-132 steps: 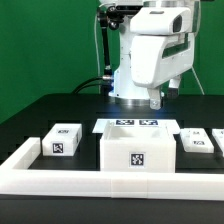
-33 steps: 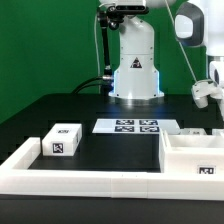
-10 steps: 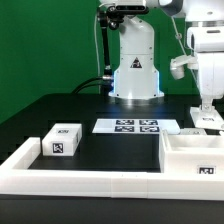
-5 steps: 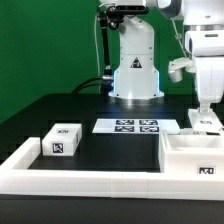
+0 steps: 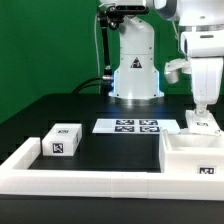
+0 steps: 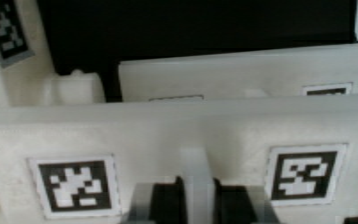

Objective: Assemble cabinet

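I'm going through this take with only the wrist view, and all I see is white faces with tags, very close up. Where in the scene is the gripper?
Observer: It is on the exterior view's right. The gripper hangs directly above a small white box that sits behind the large open box.
Operator: Is it touching that small box?
Observer: The fingertips come down to about its top edge. The exterior view does not show whether they touch it.
Operator: Are there any other loose parts out there?
Observer: Yes. Another small tagged box lies alone on the exterior view's left, and the marker board lies flat between the two sides.
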Robot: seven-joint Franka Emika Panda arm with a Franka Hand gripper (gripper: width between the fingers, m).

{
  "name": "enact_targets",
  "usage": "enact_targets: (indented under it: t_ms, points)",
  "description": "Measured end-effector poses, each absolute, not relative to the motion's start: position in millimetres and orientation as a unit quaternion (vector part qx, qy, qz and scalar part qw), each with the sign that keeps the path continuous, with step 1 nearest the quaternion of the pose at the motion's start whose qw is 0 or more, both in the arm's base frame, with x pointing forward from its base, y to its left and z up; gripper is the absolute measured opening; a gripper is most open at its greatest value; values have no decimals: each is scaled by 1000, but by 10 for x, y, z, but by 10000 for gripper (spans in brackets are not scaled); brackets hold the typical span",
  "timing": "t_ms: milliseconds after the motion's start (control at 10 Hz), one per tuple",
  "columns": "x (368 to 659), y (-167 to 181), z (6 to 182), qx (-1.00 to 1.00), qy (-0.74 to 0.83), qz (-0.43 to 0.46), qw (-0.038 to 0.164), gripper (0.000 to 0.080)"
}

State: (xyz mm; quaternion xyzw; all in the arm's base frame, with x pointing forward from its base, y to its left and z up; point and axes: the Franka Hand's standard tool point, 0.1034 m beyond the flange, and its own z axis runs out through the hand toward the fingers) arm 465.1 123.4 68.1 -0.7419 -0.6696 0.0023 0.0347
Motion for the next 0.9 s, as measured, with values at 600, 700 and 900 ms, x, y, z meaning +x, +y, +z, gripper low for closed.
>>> enact_targets:
  t_ms: [600,700,900]
  points:
    - [4554,1217,657,-743,-669,3,34,61]
    - [4537,1211,664,-742,-669,3,34,61]
    - [4603,1234,716,-742,-670,-3,30,61]
